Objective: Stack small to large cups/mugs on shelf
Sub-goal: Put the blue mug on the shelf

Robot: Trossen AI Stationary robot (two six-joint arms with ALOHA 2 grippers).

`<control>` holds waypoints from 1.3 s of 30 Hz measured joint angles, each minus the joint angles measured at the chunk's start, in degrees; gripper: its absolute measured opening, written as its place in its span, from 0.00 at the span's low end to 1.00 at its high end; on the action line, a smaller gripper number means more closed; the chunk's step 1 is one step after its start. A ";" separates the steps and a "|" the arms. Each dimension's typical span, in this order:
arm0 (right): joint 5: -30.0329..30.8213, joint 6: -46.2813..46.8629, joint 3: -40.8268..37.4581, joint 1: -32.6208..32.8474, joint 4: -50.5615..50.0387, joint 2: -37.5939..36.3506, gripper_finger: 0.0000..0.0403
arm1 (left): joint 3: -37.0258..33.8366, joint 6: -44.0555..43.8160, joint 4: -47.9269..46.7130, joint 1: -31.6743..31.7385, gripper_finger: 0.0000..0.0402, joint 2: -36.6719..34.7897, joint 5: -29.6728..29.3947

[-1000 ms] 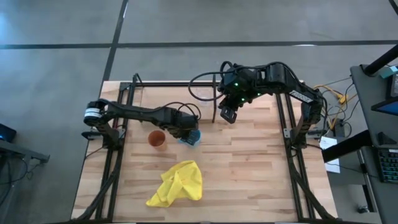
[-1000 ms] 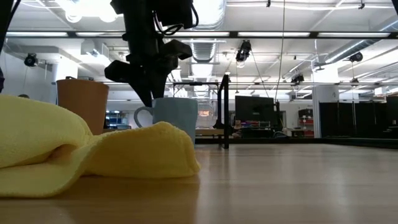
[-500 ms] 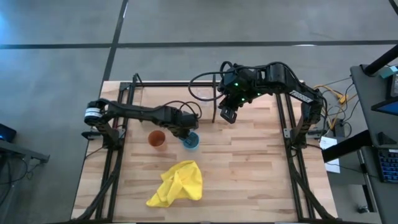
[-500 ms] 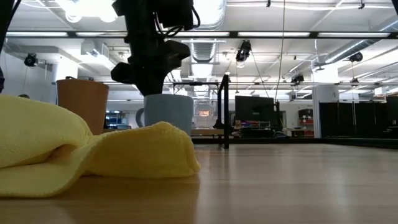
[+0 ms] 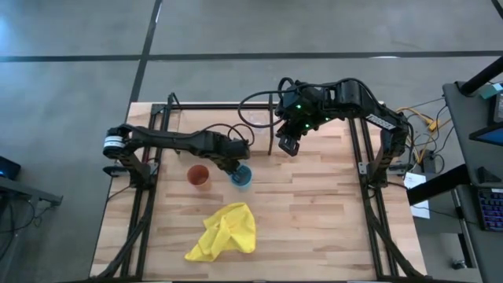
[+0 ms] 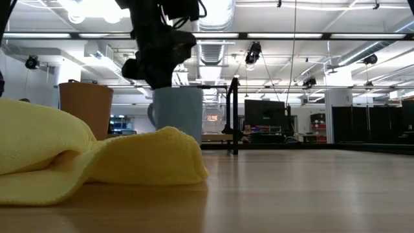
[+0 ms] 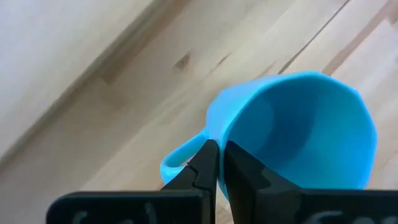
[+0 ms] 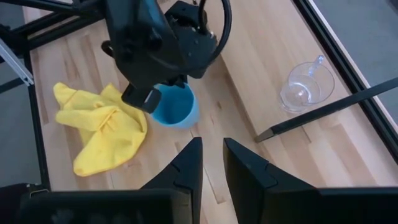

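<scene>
The blue mug is upright near the table's middle, and my left gripper is shut on it from above. The orange tumbler stands on its base to the mug's left. The clear glass cup stands on the pale shelf board, beside the black divider. My right gripper is open and empty, hovering near the divider. In the low view the yellow cloth hides the base of the mug. My left gripper pinches the mug's wall at the rim, right beside the handle. One finger is inside the mug and one outside. The fingers point down from above. The mug is upright; the cloth hides whether its base is off the table.
The crumpled yellow cloth lies toward the table's near edge. Black frame rods run along the table's left and right sides. Bare tabletop lies to the right of the cloth.
My left gripper has gone up a little with the blue mug. In the low view the mug's rim stands higher than a second ago and its handle shows less. The right arm has kept still.
</scene>
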 joint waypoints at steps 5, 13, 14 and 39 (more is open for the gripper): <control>0.00 0.01 0.00 0.00 0.12 0.00 0.15 | 1.55 1.61 -0.11 0.13 0.00 -1.46 -1.37; 0.00 0.01 -0.01 0.00 0.28 0.00 0.14 | 1.88 4.08 -0.26 1.34 0.00 -3.23 -2.84; 0.00 -0.05 0.00 0.00 0.28 0.00 0.15 | 1.88 4.23 -0.51 1.61 0.00 -3.49 -2.96; 0.02 -1.48 -0.02 0.00 0.28 0.00 0.15 | 1.86 14.03 -2.18 17.68 0.00 -5.14 -3.83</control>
